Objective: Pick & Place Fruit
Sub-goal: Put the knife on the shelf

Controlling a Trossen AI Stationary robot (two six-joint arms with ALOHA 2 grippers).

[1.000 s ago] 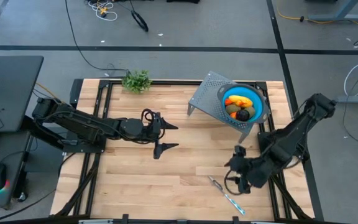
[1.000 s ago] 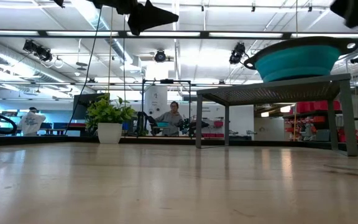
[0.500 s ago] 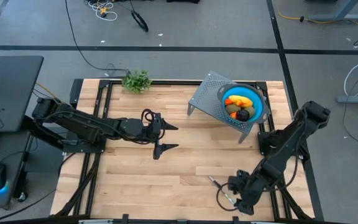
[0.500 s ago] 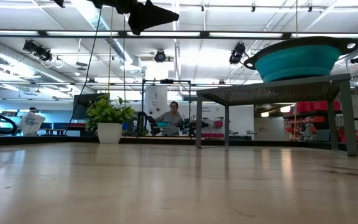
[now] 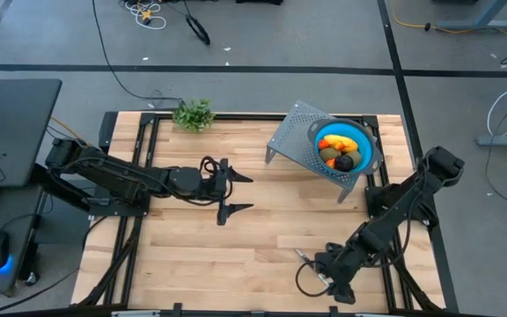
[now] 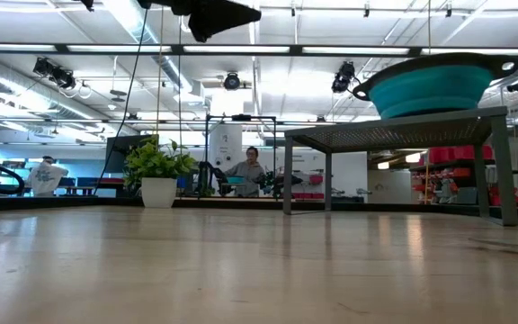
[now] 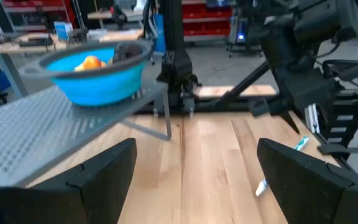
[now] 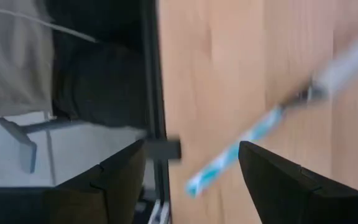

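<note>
Two arms over the wooden table (image 5: 262, 229). Left gripper (image 5: 234, 194) hangs above the table's middle, fingers (image 7: 101, 171) spread wide, nothing between them. A leafy green plant in a white pot stands at the table's far edge, behind and to the left of that gripper.

Ahead of the left gripper and off to its right stands a perforated grey metal stand (image 5: 297, 139), with a blue bowl (image 5: 363, 160) set on top. The fruit (image 5: 339, 150) sits inside the bowl: orange-red pieces, olive-green ovals and a dark ball are visible; well apart from both grippers. The left wrist view shows the bowl raised on the stand, an orange piece showing over its rim.

Right gripper (image 5: 335, 280) is low at the near edge of the table, right of centre, its arm folded down. Its fingers (image 8: 272, 174) stand wide, empty. A knife with a blue handle (image 8: 229, 158) lies on the wood between the fingers, just ahead of them; contact cannot be told.
</note>
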